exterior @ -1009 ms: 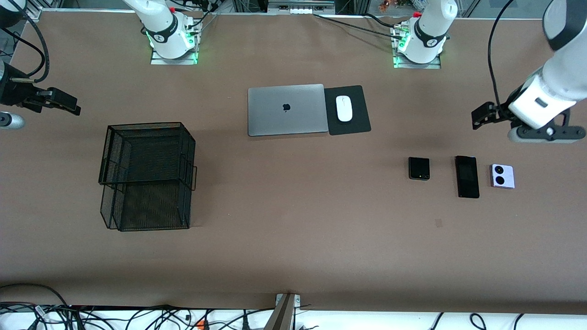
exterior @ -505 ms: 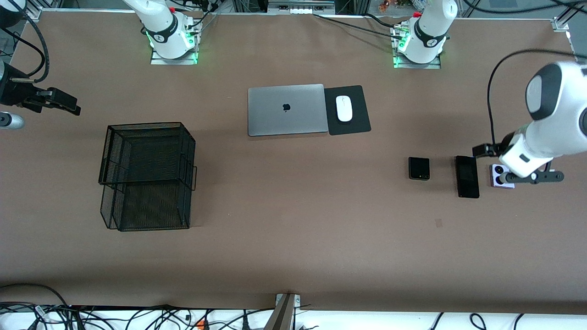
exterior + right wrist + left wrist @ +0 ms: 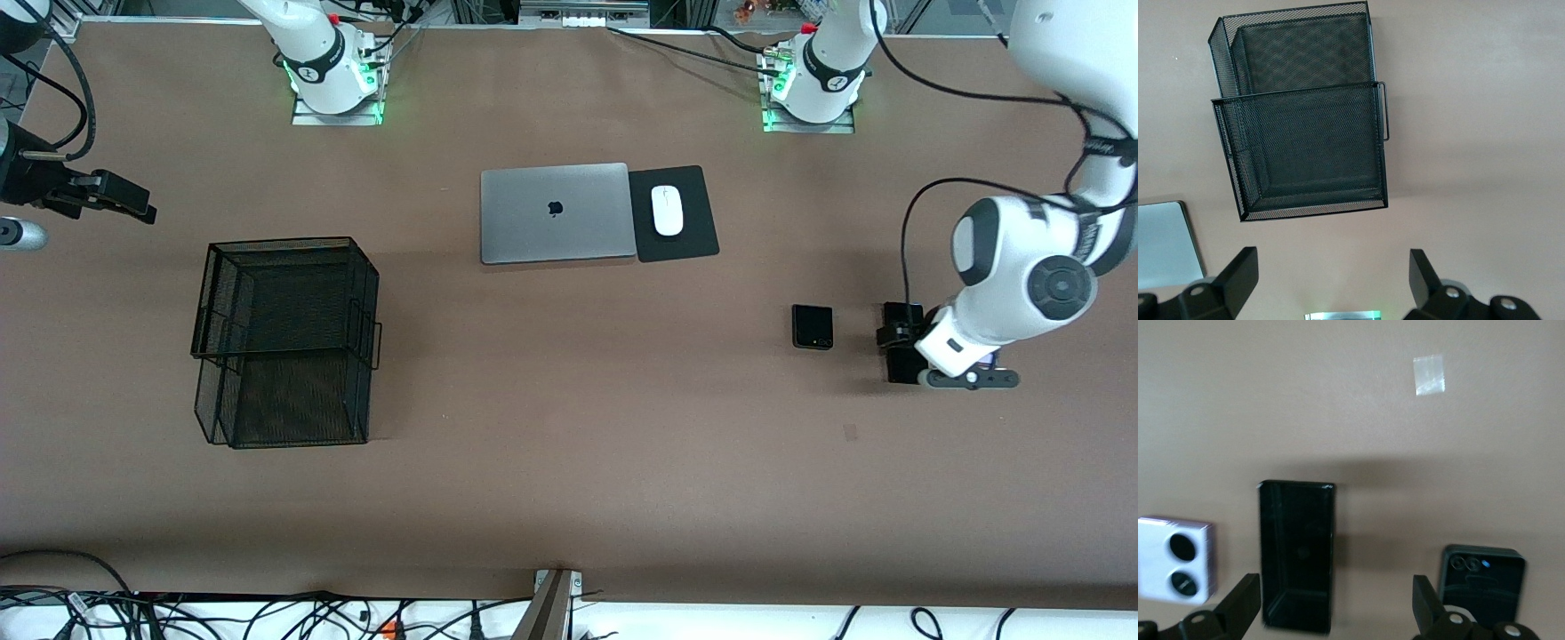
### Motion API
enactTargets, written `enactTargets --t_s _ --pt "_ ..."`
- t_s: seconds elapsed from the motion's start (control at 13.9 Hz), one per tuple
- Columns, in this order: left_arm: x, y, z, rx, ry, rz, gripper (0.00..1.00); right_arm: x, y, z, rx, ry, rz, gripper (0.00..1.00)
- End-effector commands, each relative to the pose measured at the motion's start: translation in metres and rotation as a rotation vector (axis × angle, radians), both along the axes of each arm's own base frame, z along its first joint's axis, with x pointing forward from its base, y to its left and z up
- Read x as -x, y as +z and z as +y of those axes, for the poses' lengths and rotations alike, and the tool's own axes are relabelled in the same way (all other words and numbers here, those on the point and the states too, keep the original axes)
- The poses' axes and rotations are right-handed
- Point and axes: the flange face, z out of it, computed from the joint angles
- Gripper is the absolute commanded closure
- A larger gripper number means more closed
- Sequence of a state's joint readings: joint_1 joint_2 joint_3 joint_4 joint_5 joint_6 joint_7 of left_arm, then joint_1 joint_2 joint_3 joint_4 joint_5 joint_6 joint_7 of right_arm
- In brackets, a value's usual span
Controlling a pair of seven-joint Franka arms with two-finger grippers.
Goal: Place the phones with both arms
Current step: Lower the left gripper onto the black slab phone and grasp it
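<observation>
The left gripper (image 3: 900, 342), fingers spread and empty, had swung down over the long black slab phone (image 3: 1297, 555), a sign the first pickup was near. Three phones lay in a row, counting the squarish black folded phone (image 3: 813, 326) and lilac-white two-camera phone (image 3: 1176, 557). The right gripper (image 3: 120, 200) waited, fingers spread, near one black wire-mesh basket (image 3: 284, 338).

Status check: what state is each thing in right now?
Long black slab phone: flat on table, ungrasped.
Squarish black folded phone: folded shut, flat.
Pale lilac-white phone: flat, cameras up.
Silver laptop: lid closed.
Left hand: open over slab phone.
Right hand: open, waiting.
</observation>
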State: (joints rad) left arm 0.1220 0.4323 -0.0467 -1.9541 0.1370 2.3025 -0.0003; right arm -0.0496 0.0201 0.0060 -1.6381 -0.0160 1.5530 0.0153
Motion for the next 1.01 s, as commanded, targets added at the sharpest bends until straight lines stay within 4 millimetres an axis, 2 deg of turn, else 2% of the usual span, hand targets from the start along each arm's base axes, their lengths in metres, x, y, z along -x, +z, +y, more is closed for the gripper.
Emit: enactTargets --t_s 0.0,0.07,0.43,0.79,0.94 --pt "0.007 -0.031 0.031 0.011 -0.073 -0.018 0.0 -0.002 0.003 0.001 -0.004 -0.012 -0.007 0.0" --pt "0.007 -0.035 0.04 0.014 -0.079 -0.026 0.0 -0.002 0.003 0.001 -0.004 -0.012 -0.007 0.0" --pt "0.012 -0.076 0.058 0.029 -0.077 -0.045 0.0 -0.002 0.003 0.001 -0.002 -0.012 -0.01 0.0" --pt "0.016 -0.09 0.061 0.037 -0.073 -0.025 0.0 -0.002 0.003 0.001 -0.003 -0.012 -0.01 0.0" --pt "0.017 -0.092 0.061 0.038 -0.072 -0.02 0.48 -0.002 0.003 0.002 -0.003 -0.01 -0.012 0.0"
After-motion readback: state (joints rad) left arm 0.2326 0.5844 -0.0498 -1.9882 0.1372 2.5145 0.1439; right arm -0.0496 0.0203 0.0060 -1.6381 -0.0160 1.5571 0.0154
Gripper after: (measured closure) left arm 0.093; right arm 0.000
